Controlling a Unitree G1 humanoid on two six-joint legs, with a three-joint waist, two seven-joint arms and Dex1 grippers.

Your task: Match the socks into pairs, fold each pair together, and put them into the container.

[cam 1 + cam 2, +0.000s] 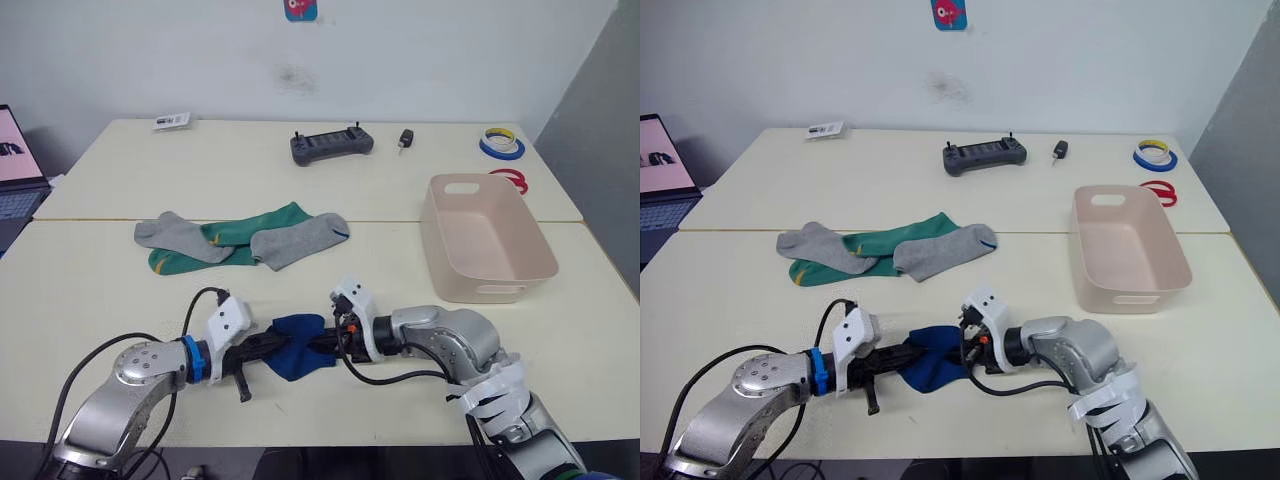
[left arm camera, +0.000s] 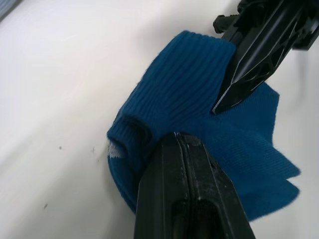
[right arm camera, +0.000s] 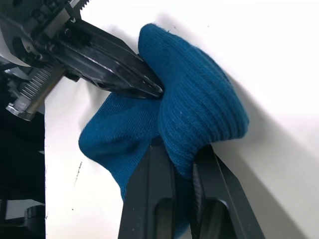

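Socks of dark blue (image 1: 298,343) sit bunched in a soft ribbed lump at the near edge of the tabletop (image 1: 120,290), so you cannot tell if it is one sock or two. The left gripper (image 1: 272,345) is just starting to open its jaws on the lump, and the right gripper (image 1: 325,342) has its jaws clamped on it from the other side. Farther back, two grey socks (image 1: 178,236) lie over two green socks (image 1: 245,232), hiding part of them. The container (image 1: 487,240), smooth pink plastic with round corners, sits to the right.
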